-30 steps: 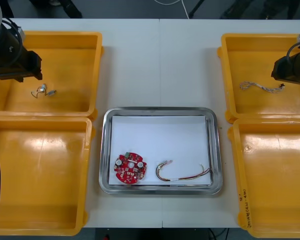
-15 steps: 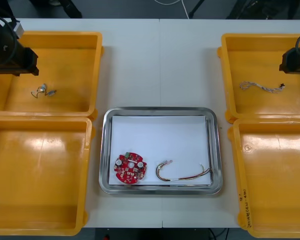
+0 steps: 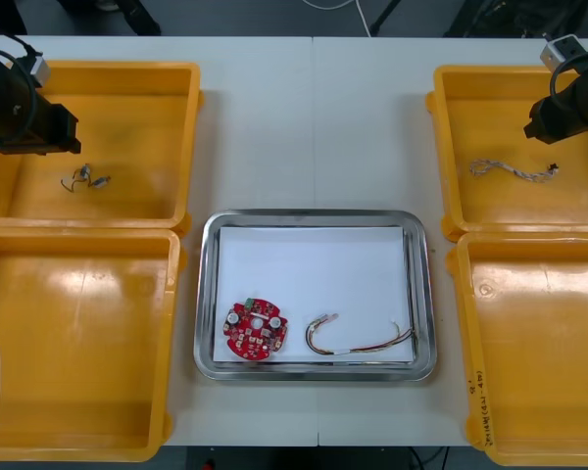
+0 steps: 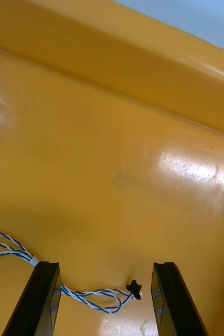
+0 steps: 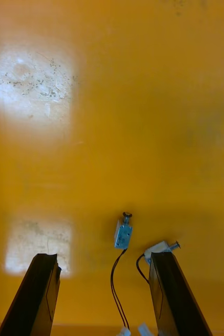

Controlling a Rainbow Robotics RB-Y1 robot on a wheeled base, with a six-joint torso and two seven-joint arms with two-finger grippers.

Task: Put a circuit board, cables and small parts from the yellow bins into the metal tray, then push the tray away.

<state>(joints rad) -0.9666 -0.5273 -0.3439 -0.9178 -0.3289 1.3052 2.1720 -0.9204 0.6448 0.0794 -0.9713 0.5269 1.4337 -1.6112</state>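
Lab table, yellow bins, metal tray

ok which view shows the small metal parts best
Left wrist view: the small metal parts lie close up at the open left claw, leads visible. Front view shows a tiny cluster in the far left yellow bin. Right wrist view faces the twisted cable.

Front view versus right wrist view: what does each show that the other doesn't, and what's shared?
Front view: metal tray holding a round red circuit board and red and yellow cable; small metal parts in the far left yellow bin, left gripper over it. Right wrist view: right gripper's jaws open, a cable's black end plug between them. Both: the twisted blue and white cable in the far right yellow bin.
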